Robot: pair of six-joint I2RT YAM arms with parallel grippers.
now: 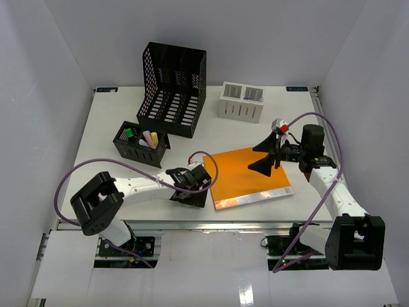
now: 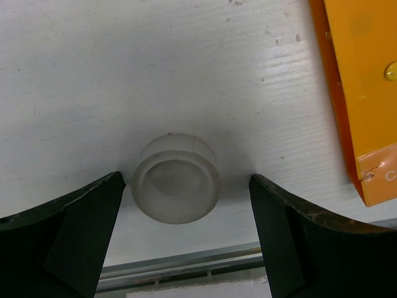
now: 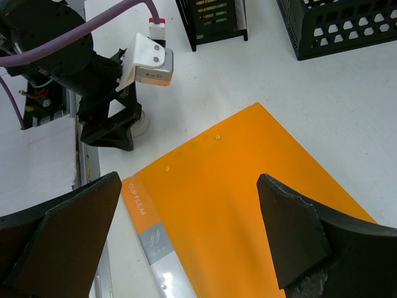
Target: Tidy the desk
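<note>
Left gripper [image 2: 186,184] is spread wide and set low at the near edge of the desk [image 1: 214,135]. A translucent round cap [image 2: 175,187] is bracketed between both jaws, untouched. It is round, so no long axis is given. Right gripper [image 3: 189,181] is also spread, above the orange clip file [image 3: 205,239], farther off. Overhead, the cap is hidden under the gripper; it is shown clearly only by the left wrist view.

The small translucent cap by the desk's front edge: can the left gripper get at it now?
Probably yes. The left gripper stands open with the cap between its fingers on the bare desk, nothing over it; the orange folder lies apart to one side.
</note>
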